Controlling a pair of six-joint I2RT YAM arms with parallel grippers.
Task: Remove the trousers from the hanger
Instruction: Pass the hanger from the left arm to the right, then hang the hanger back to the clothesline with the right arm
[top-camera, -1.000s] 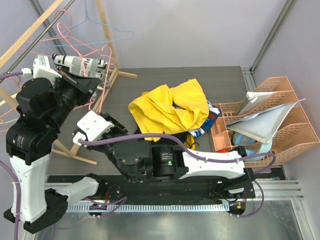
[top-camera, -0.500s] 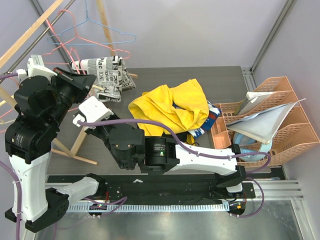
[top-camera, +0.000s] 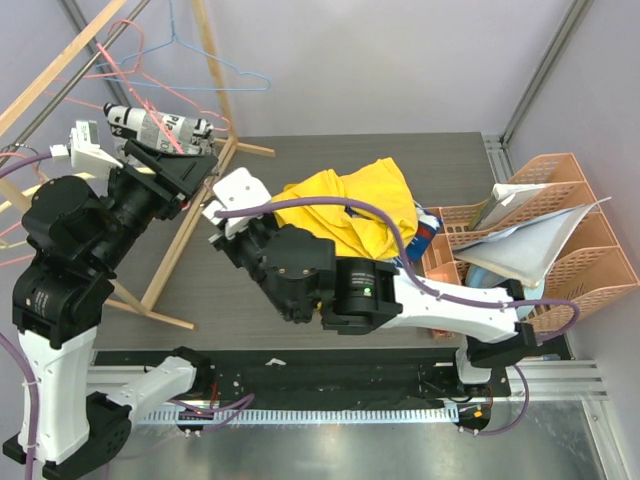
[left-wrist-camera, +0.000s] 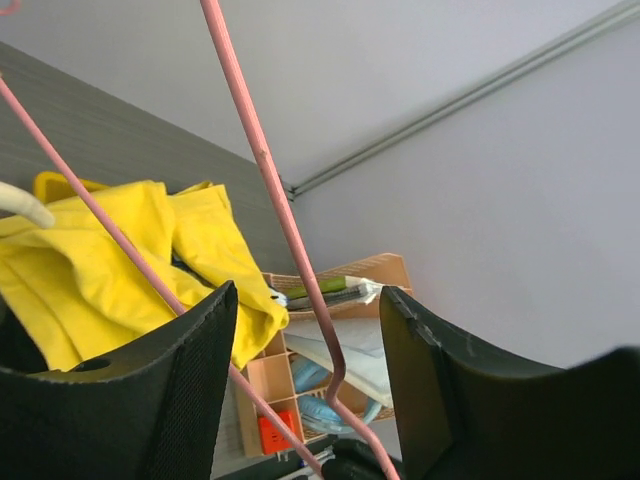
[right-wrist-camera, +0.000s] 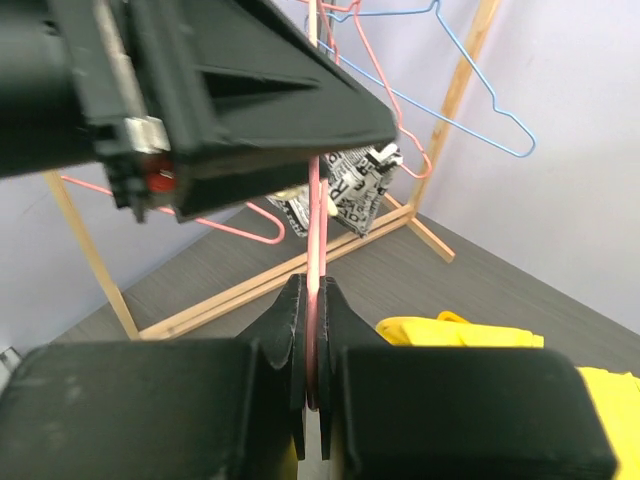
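Note:
The trousers (top-camera: 160, 127), newspaper-printed in black and white, hang bunched on a pink wire hanger (top-camera: 190, 135) at the wooden rack, and show small in the right wrist view as trousers (right-wrist-camera: 350, 185). My left gripper (left-wrist-camera: 305, 295) is open, with the pink hanger (left-wrist-camera: 270, 180) running free between its jaws without touching either finger. My right gripper (right-wrist-camera: 312, 285) is shut on the pink hanger (right-wrist-camera: 316, 230) below the trousers, just under the left gripper's body.
A yellow garment (top-camera: 345, 215) lies heaped mid-table over other clothes. Orange baskets (top-camera: 575, 290) with papers stand at the right. The wooden rack (top-camera: 185, 230) leans at the left, with a blue hanger (top-camera: 225, 70) and more pink hangers on it.
My left gripper has opened off the pink hanger. The right gripper has closed on it, and its arm has swung toward the back of the table and right. The trousers swung right, then back left.

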